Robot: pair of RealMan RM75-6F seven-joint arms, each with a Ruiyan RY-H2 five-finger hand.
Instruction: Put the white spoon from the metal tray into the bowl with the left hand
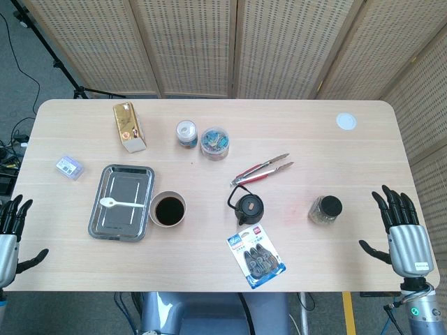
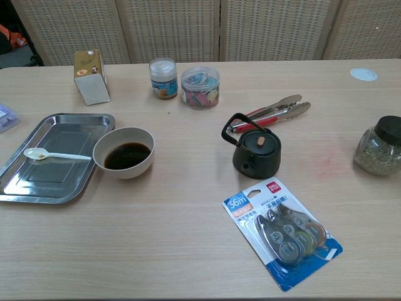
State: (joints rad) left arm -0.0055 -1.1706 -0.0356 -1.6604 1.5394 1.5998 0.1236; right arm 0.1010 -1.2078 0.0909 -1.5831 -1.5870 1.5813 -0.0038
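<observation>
A white spoon (image 1: 123,204) (image 2: 54,155) lies flat in the metal tray (image 1: 119,225) (image 2: 53,185) at the table's left, its handle pointing toward the bowl. The bowl (image 1: 167,210) (image 2: 123,153), white with dark liquid inside, stands just right of the tray, touching its edge. My left hand (image 1: 12,237) hangs open off the table's left edge, fingers spread, well away from the tray. My right hand (image 1: 400,229) is open at the right front corner, fingers spread upward. Neither hand shows in the chest view.
A black teapot (image 1: 246,207) and a blue blister pack (image 1: 255,258) sit mid-table. Red-handled tongs (image 1: 262,169), a dark-lidded jar (image 1: 325,209), a gold carton (image 1: 129,126), two small containers (image 1: 214,142), a white disc (image 1: 346,121) and a small purple box (image 1: 70,167) lie around.
</observation>
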